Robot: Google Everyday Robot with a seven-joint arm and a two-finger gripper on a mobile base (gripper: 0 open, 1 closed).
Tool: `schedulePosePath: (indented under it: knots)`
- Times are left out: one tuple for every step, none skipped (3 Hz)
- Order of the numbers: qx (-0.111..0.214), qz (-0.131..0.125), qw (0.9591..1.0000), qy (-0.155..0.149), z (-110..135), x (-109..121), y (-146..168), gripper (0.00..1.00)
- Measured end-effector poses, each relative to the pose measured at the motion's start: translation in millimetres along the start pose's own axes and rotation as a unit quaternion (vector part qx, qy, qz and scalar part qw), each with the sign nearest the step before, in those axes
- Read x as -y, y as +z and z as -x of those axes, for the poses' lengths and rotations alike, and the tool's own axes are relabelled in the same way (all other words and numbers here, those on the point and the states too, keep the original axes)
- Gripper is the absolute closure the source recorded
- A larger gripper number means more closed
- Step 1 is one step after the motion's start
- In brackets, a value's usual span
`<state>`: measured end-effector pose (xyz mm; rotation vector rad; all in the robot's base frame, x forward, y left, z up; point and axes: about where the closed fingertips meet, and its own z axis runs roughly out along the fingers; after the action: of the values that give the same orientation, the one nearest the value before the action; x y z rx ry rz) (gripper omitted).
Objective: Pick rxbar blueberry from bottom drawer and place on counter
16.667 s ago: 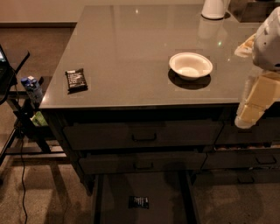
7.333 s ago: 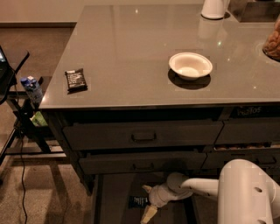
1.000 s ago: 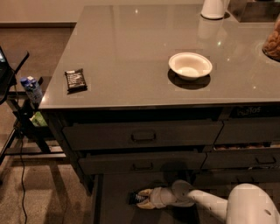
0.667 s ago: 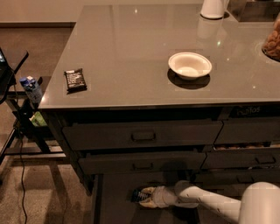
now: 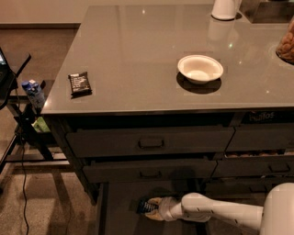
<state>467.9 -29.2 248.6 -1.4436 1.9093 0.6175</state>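
Observation:
The bottom drawer [image 5: 120, 206] is pulled out at the foot of the cabinet, its dark floor showing. The rxbar blueberry [image 5: 148, 206], a small dark-blue bar with white lettering, lies on that floor. My gripper [image 5: 155, 209] reaches in from the right on a white arm, low inside the drawer, with its pale fingers [image 5: 156, 202] at the bar's right end. The glossy grey counter [image 5: 138, 50] spreads above the drawers.
A black-brown wrapped bar [image 5: 79, 83] lies at the counter's left front corner. A white bowl [image 5: 200, 69] sits mid-counter. A white jug [image 5: 225, 8] and a snack jar [image 5: 287, 43] stand at the back right. A blue bottle [image 5: 33, 92] and stand legs are left of the cabinet.
The arm has come down from above the counter into the drawer; the gripper has closed at the blue bar, which has not lifted.

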Motion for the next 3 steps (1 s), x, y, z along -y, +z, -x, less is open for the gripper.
schedulePosePath:
  knots:
    - [0.012,0.0,0.9999,0.002,4,-1,-6,1.0]
    - [0.023,-0.01,0.9997,0.002,19,-3,-31,1.0]
    - [0.028,-0.021,0.9994,-0.006,36,-9,-60,1.0]
